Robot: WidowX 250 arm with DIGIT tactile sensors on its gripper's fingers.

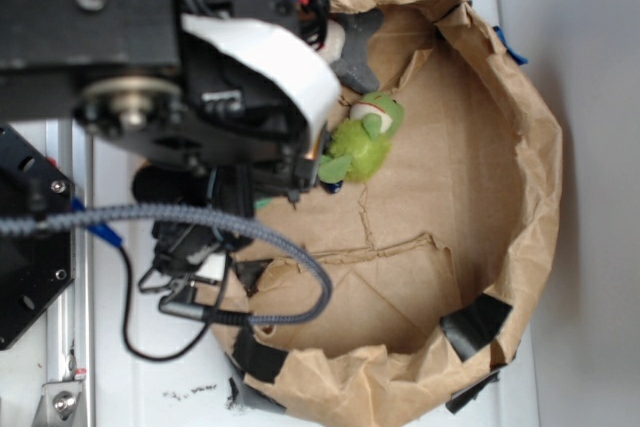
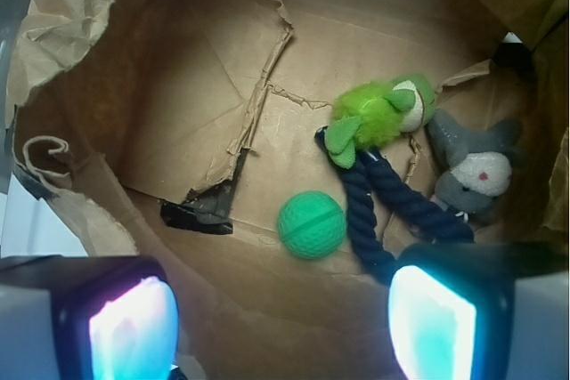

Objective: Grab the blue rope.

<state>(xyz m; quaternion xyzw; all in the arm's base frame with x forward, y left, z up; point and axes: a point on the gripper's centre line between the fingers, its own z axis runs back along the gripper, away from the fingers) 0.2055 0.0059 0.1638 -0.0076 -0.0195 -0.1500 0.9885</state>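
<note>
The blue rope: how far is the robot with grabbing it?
Done: the hand is over the paper enclosure, with the blue rope in the wrist view. In hand: the fingers stand open; one sits over the rope's near end, nothing held. Left: centre on the rope between the green ball and grey plush, descend, close, lift.

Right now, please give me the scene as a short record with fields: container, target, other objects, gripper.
container: brown paper bag opened flat like a bowl, patched with black tape
target: blue rope, bent in a loop, lying on the bag floor, one end under the green plush toy
other objects: green ball beside the rope; grey plush toy on its other side
gripper: gripper open, above the bag, holding nothing; one finger overlaps the rope's near end in the wrist view
</note>
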